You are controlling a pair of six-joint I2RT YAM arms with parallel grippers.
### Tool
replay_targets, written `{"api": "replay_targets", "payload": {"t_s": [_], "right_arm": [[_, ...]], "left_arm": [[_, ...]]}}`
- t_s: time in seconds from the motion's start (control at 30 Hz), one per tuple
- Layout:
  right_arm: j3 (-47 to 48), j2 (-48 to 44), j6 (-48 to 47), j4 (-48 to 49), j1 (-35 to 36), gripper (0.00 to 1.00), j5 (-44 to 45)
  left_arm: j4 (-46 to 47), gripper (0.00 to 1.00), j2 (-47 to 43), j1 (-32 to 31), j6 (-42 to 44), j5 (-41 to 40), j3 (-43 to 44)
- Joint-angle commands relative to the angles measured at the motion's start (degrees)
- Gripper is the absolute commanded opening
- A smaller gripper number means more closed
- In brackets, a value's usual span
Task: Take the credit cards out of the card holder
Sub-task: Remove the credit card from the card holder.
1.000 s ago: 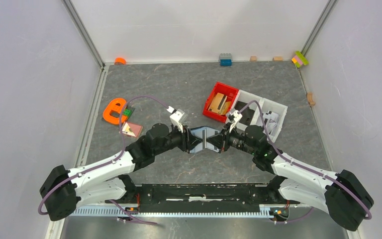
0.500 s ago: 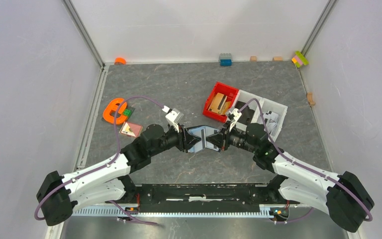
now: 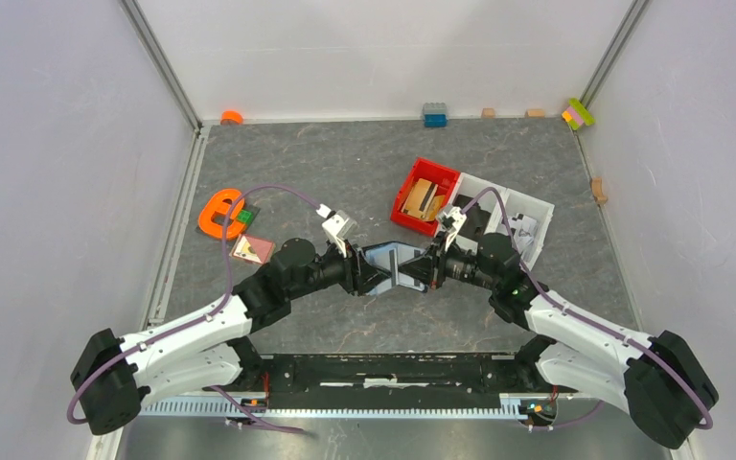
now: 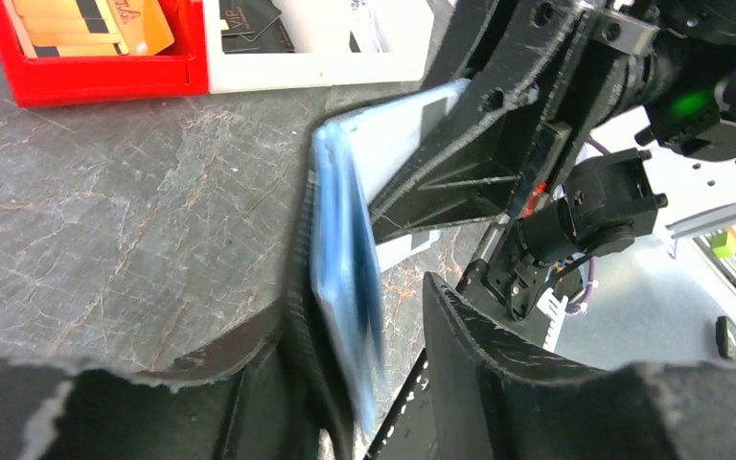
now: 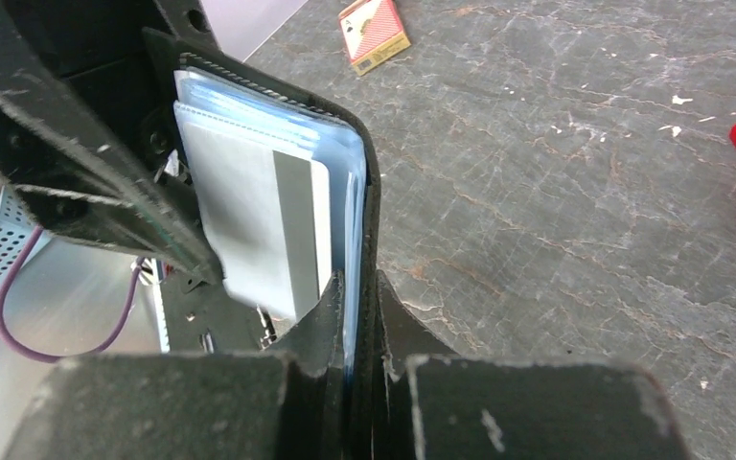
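The black card holder [image 3: 395,261] is held up off the table between both grippers, opened in a V with its pale blue-grey inside showing. My right gripper [image 3: 424,270] is shut on its right flap [image 5: 369,172]. A greyish-white card [image 5: 249,211] sits in that flap's pocket. My left gripper [image 3: 369,271] is open around the left flap [image 4: 340,220]. The flap lies against one finger, and a gap shows to the other finger [image 4: 479,355]. A small red and cream box lies on the table to the left and also shows in the right wrist view [image 5: 374,34].
A red bin [image 3: 412,222] with tan blocks and a white bin [image 3: 535,203] stand just behind my right gripper. An orange piece [image 3: 218,213] with a green block lies at the left. Small blocks line the back wall.
The holder's V has opened a little wider and sits slightly higher. My left wrist has turned and shifted a bit left; the left flap is blurred in its jaws. The right gripper keeps its hold.
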Motion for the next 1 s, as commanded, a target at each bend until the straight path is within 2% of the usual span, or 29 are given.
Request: {"api": "replay_targets", "payload": {"t_s": [0.0,0.13,0.23,0.3,0.47,0.6,0.63,0.7,0.83,0.93,0.97], "right_arm": [[1.1,0.6,1.0,3.5,-1.6,0.00,-2.1],[0.9,0.6,1.6,4.1,-2.3,0.00,-3.6],[0.8,0.4,1.7,4.2,-2.7,0.00,-3.8],[0.8,0.2,1.8,4.2,-2.8,0.00,-3.9],[0.8,0.4,2.0,4.4,-3.2,0.00,-4.4],[0.6,0.5,2.3,4.7,-3.5,0.00,-5.0],[0.5,0.4,2.4,5.0,-3.6,0.00,-5.3],[0.4,0.4,2.7,5.7,-3.7,0.00,-6.0],[0.2,0.7,3.1,6.9,-3.9,0.02,-7.7],[0.4,0.6,2.8,5.8,-4.0,0.15,-6.3],[0.5,0.4,2.2,4.4,-4.1,0.23,-5.2]], "left_arm": [[3.1,0.59,-0.4,0.4,0.9,3.9,1.1],[2.5,0.58,-0.3,0.4,1.0,3.8,1.4],[1.7,0.41,-1.6,0.4,1.1,1.7,1.0],[1.3,0.37,-2.5,0.4,1.3,0.3,0.7],[1.2,0.37,-2.7,0.4,1.3,0.4,0.7],[1.1,0.44,-2.0,0.4,1.5,1.5,1.0],[1.1,0.42,-1.9,0.4,1.5,1.5,1.1],[1.1,0.26,-1.7,0.4,1.6,1.2,1.1],[1.1,0.03,-1.2,0.4,1.9,0.8,1.1],[1.3,0.02,-0.7,0.4,1.4,0.6,1.1],[1.3,0.02,-0.7,0.5,1.1,0.4,1.1]]}}
